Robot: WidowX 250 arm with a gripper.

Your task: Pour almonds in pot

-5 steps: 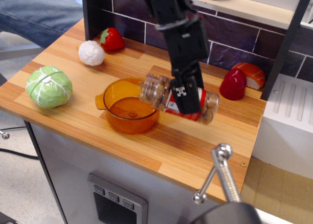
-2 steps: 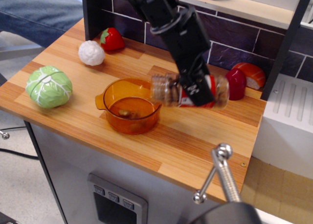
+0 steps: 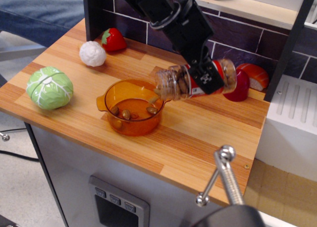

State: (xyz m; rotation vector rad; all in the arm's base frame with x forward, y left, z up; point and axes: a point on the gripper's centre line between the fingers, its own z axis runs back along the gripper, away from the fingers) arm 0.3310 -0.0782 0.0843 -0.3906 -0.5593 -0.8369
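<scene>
The clear plastic jar of brown almonds (image 3: 195,81) is being clamped by the black hand (image 3: 207,80) — tilted, mouth lowered over the translucent orange round pot (image 3: 130,108) on the wooden desk (image 3: 198,142); several nuts are lying inside.

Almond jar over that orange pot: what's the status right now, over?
Hand shut on jar, tipped mouth-down over pot. Almonds landing in pot, more in jar. Nothing in the way; cabbage off to the side.
</scene>
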